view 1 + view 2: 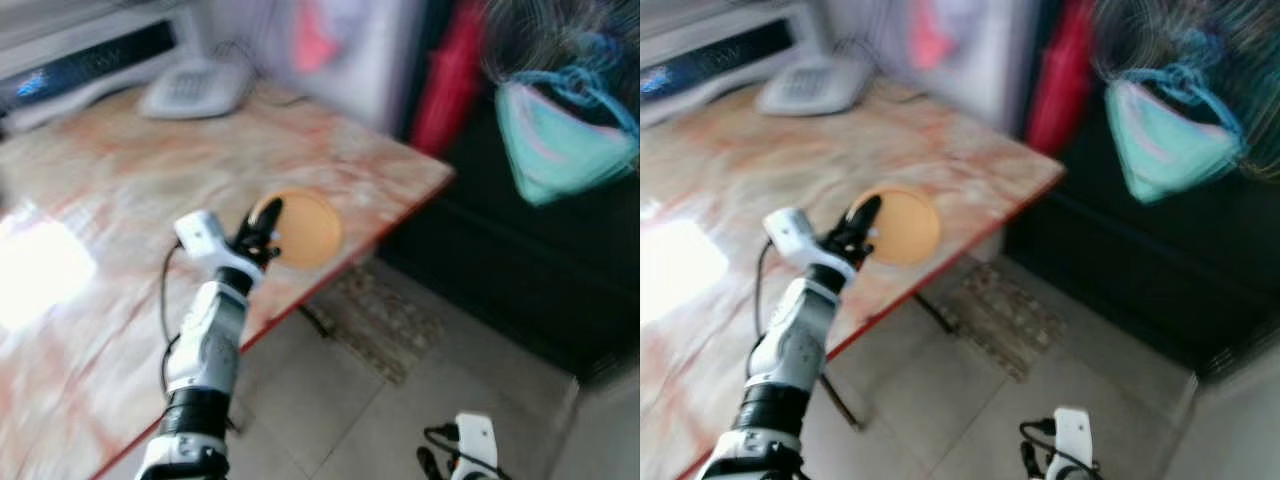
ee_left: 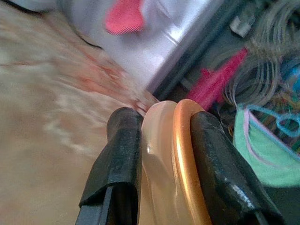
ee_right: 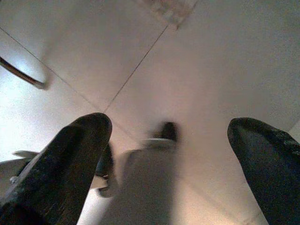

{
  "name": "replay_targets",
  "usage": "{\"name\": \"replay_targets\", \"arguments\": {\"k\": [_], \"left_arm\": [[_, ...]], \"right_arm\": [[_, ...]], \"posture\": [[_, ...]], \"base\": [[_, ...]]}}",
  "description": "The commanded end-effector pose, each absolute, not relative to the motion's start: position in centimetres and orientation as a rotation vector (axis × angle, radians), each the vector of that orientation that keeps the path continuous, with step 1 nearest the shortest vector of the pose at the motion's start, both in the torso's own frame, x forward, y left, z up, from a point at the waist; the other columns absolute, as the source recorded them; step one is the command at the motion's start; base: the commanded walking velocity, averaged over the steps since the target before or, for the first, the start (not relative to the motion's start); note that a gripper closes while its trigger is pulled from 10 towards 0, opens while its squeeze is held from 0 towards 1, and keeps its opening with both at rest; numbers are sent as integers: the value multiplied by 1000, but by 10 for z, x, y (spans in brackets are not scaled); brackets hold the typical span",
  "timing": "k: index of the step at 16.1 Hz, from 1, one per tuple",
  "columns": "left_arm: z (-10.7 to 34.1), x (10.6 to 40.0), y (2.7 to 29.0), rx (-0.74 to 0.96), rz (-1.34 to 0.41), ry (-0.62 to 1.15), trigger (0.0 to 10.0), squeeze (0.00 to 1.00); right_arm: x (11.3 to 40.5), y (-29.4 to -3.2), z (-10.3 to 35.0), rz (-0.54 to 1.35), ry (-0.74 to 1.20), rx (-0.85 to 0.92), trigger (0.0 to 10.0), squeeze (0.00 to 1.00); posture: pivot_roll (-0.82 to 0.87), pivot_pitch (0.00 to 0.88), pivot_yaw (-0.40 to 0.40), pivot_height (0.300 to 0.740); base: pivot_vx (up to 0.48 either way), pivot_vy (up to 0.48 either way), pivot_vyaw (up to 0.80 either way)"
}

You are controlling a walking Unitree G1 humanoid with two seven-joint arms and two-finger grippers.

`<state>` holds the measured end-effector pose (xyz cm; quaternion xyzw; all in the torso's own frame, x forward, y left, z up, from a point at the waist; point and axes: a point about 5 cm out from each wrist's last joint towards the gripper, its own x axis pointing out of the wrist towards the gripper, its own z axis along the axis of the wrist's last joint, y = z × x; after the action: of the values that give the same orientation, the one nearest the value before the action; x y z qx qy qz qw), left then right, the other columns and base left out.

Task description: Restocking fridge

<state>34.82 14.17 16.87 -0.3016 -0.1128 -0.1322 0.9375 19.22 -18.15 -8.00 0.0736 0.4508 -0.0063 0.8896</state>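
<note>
The left gripper point(image 1: 268, 225), at frame centre, holds its jaws clamped on the rim of a round tub with an orange lid point(image 1: 305, 228) above the near edge of a marbled tabletop point(image 1: 120, 200); the wrist view shows the tub's edge point(image 2: 178, 154) pinched between both black fingers point(image 2: 123, 154). A white telephone point(image 1: 195, 87) sits on the tabletop at upper left. A teal cloth point(image 1: 560, 140) hangs at upper right against a dark background. At the bottom right, the right gripper point(image 3: 171, 150) hangs over the tiled floor point(image 1: 400, 400), jaws wide apart. The picture is motion-blurred.
</note>
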Motion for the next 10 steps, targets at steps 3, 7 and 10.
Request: {"name": "replay_targets", "arguments": {"k": [3,7,10], "left_arm": [[173,348,139,-611,-277,-246,10000,0],[173,349,138,-617,-280,-245,10000,0],[173,349,137,-622,-284,-242,10000,0]], "right_arm": [[189,-182,-82,-7,955,150,10000,0],[189,-183,-82,1,959,144,10000,0],[189,-183,-82,3,960,140,10000,0]], "posture": [[83,101,70,729],[80,102,65,729],[79,102,63,729]], "base": [[0,0,-788],[0,0,-788],[0,0,-788]]}}
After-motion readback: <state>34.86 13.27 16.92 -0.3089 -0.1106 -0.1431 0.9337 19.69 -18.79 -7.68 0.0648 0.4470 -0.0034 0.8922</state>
